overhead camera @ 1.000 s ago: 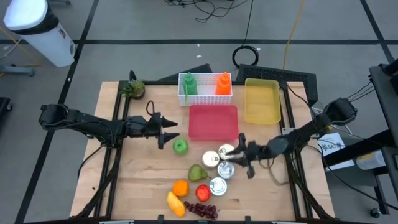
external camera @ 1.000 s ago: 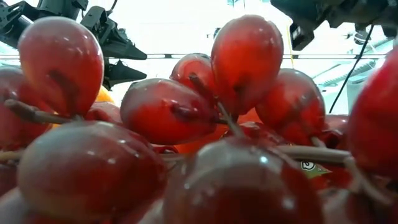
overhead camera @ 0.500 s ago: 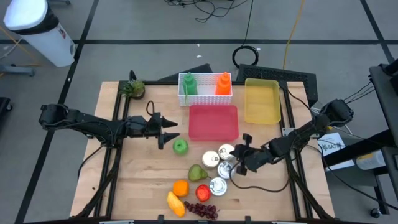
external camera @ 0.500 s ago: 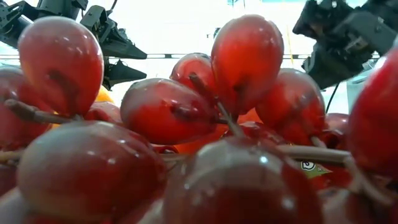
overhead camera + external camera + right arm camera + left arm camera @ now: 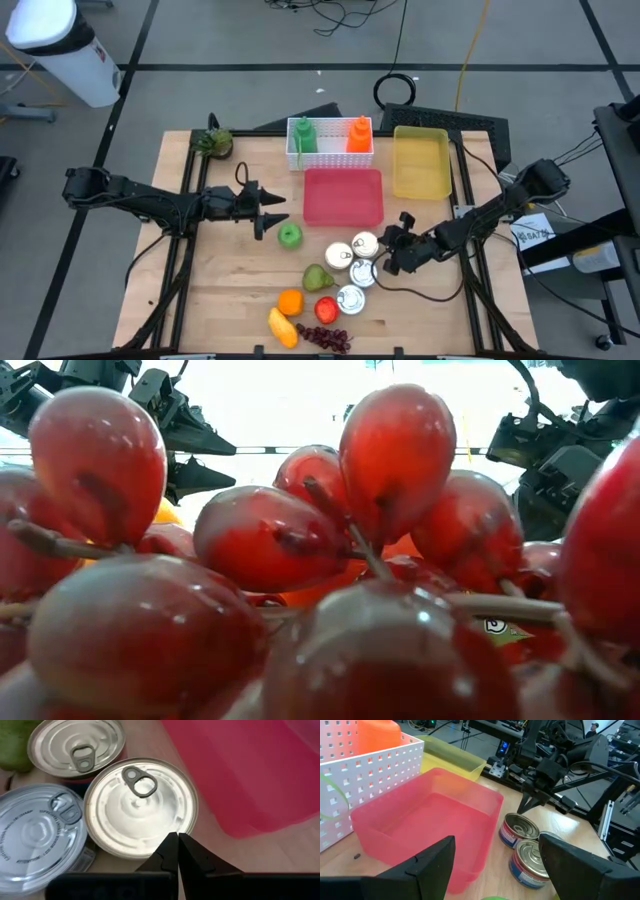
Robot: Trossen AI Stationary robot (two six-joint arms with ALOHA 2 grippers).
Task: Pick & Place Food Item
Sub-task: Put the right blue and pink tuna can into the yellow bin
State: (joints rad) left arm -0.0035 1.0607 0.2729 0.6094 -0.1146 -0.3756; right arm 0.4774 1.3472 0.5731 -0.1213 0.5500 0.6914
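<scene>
Since the earlier frames your right gripper (image 5: 388,250) has swung back toward the right of the cans and pinched its fingers fully together, holding nothing; your left arm has not shifted.

High view: you have a pale wooden table (image 5: 220,290) on a grey floor, a white bin (image 5: 60,45) at upper left and cables at the top. At the table's far edge stand a white basket (image 5: 330,143) with a green and an orange bottle, a yellow tray (image 5: 421,162) to its right, and a red tray (image 5: 343,196) below. Four cans (image 5: 352,272) cluster at centre right, silver-topped. Count one apple (image 5: 290,235), one pear (image 5: 317,277), one orange (image 5: 290,301), one tomato (image 5: 326,309), one yellow piece of fruit at the lower edge and one bunch of grapes (image 5: 325,338). Your left gripper (image 5: 272,217) sits left of centre, just beside the apple, fingers about half spread, empty.

Low view: glossy red grapes (image 5: 270,540) fill the frame; both arms show dark at the upper corners.

Left wrist view: its fingers (image 5: 427,865) stand apart over the red tray (image 5: 430,820), two cans (image 5: 520,831) beyond, with the other gripper closed to a point above them and dark equipment behind.

Right wrist view: closed fingertips (image 5: 175,852) hover over the edge of a can (image 5: 140,805); three cans show, and the red tray's corner.
</scene>
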